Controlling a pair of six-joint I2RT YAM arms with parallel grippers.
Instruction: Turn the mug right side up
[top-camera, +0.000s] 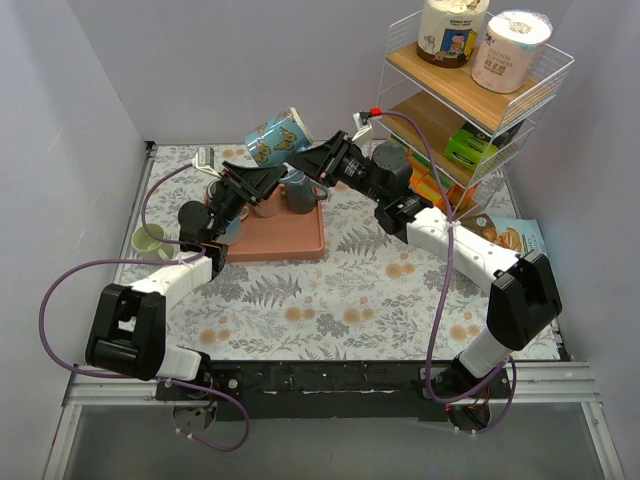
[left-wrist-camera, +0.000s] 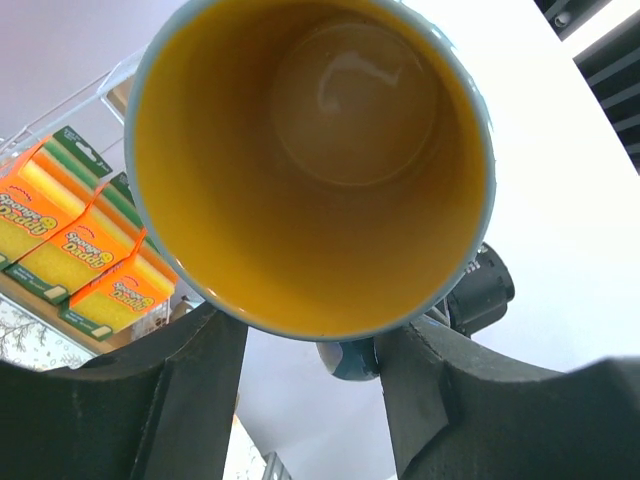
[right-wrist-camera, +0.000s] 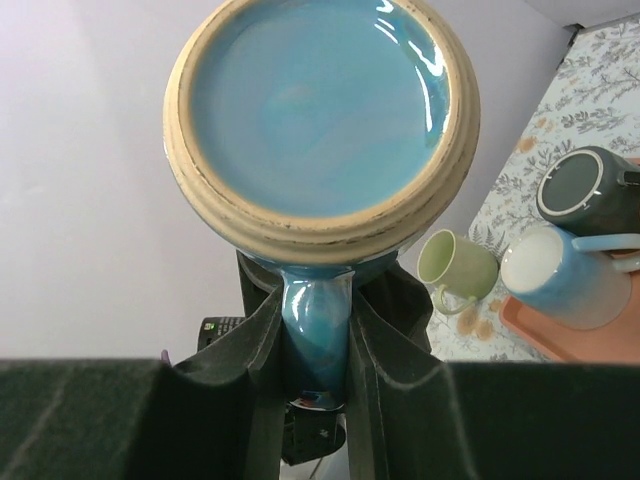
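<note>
Surveying from largest to smallest: the desk (top-camera: 400, 290) carries a flowered cover. A wire shelf (top-camera: 440, 110) stands at its far right corner, and a reddish tray (top-camera: 295, 240) sits left of centre toward the far edge. Both arms reach toward the far edge, above the tray.

The mug (top-camera: 278, 135), blue with a yellow inside, hangs in the air above the far edge of the tray and touches no surface. It is tilted roughly onto its side, with the mouth toward the near left and the base toward the far right.

The right pincer (right-wrist-camera: 316, 300) is pressed together on the handle (right-wrist-camera: 316, 345), one finger on each side, and appears to bear the mug's weight. The left pincer (left-wrist-camera: 308, 340) is partly open just below the mouth. Whether its fingers touch the rim cannot be determined.

A grey mug (top-camera: 301, 195) stands on the tray. A green mug (top-camera: 150, 240) sits near the left edge of the desk.

Status, as a judgement: the lift is done and the turn is partly done. Remaining steps: rotate the mug until the mouth faces up, set it down on its base, and release it.
</note>
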